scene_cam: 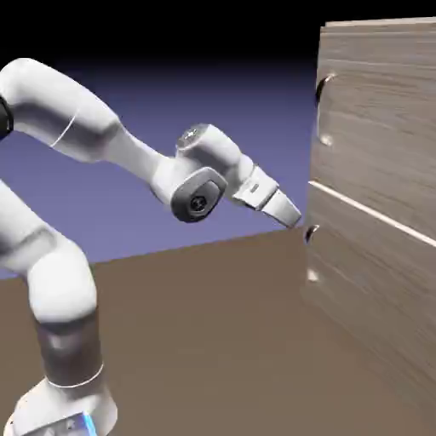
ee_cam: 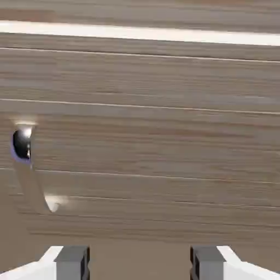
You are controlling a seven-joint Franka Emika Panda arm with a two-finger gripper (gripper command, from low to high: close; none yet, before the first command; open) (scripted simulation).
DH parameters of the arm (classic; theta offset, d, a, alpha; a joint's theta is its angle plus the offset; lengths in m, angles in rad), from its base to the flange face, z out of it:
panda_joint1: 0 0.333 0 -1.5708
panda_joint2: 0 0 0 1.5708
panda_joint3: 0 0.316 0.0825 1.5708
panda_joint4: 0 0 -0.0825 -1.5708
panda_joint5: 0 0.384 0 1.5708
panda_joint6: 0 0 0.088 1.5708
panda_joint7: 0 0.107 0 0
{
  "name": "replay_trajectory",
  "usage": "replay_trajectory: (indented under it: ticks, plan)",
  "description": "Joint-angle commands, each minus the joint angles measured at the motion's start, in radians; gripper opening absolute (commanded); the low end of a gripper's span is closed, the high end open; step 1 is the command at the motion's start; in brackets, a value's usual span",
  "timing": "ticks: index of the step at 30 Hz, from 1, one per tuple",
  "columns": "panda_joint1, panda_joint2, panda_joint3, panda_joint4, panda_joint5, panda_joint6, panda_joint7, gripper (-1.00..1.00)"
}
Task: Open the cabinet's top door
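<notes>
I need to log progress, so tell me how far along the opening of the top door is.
Looks done: the arm is reaching out, its gripper open and near the cabinet.
In hand: nothing; only bare wood and the lower handle show ahead of the fingertips.
Left: reach the upper handle, grip it and open the top door, which looks shut.

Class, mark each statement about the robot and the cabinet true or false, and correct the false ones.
1. The top door has been swung wide open. False: it is closed.
2. A pale seam divides the two doors. True.
3. The gripper is clamped on the upper handle. False: its jaws are apart, with nothing between them.
4. The lower handle shows in the hand view. True.
5. The robot's arm is black all over. False: it is mostly white.
</notes>
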Motion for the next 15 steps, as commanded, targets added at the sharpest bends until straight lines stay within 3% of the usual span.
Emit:
replay_trajectory:
  ticks: [1, 15]
  plan:
    - [-0.017, -0.002, 0.018, 0.013, 0.044, 0.001, -0.033, 0.00]
    - [-0.254, -0.036, 0.265, 0.194, 0.653, 0.009, -0.493, 0.00]
